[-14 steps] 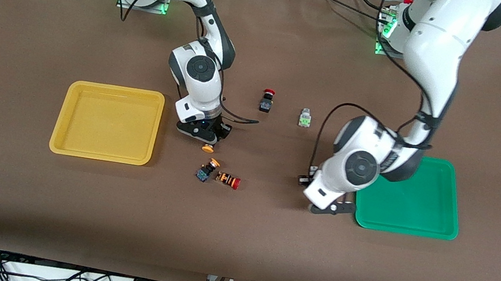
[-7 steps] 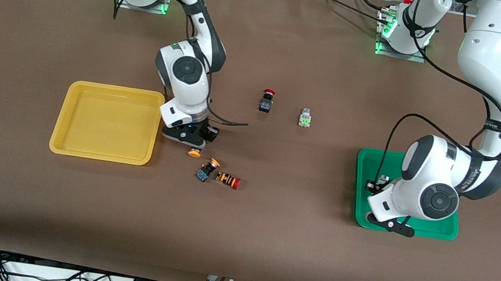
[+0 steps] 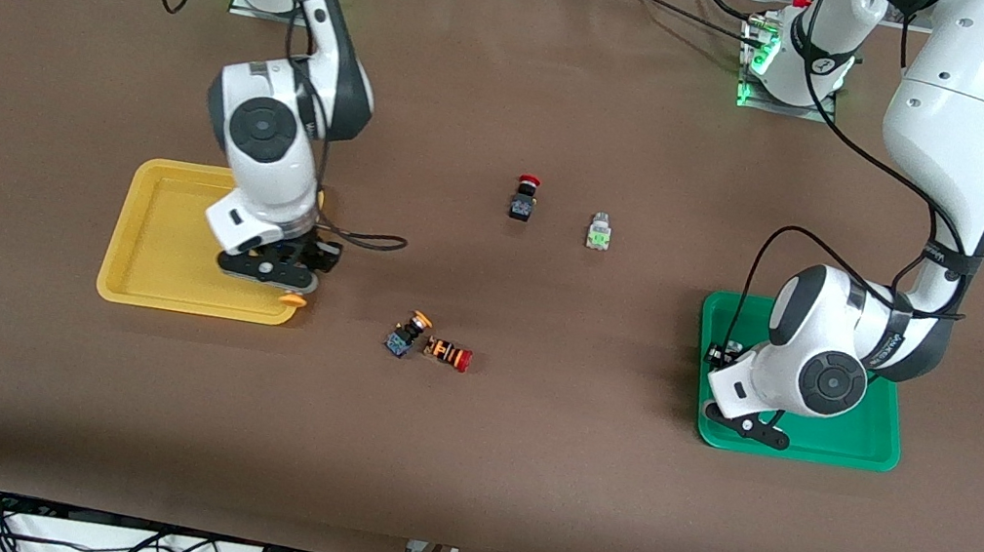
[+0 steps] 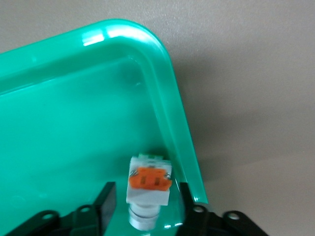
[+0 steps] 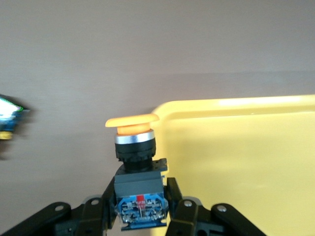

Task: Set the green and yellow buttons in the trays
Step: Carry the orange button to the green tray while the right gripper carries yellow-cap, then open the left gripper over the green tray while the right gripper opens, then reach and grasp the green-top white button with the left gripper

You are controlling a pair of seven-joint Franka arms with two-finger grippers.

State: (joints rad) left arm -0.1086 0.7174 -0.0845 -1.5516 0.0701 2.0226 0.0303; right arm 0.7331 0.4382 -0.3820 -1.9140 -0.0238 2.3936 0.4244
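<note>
My right gripper (image 3: 280,274) is shut on a black-bodied button with an orange-yellow cap (image 3: 292,300), held over the yellow tray's (image 3: 160,253) corner; the right wrist view shows the button (image 5: 135,164) between the gripper's (image 5: 139,206) fingers at the tray's rim (image 5: 236,105). My left gripper (image 3: 743,424) is low over the green tray (image 3: 863,429). In the left wrist view it (image 4: 147,202) is open around a white-bodied button with an orange face (image 4: 149,183) that lies in the tray (image 4: 74,123) by its rim. A second yellow-capped button (image 3: 406,334) and a white green-faced button (image 3: 599,231) lie on the table.
An orange-striped switch with a red cap (image 3: 448,354) lies against the second yellow-capped button. A black switch with a red cap (image 3: 523,197) stands beside the green-faced button, toward the right arm's end. The brown table runs wide around both trays.
My right gripper carried the yellow-capped button from the table's middle to the yellow tray's corner. My left gripper moved from beside the green tray to over it with the white button.
</note>
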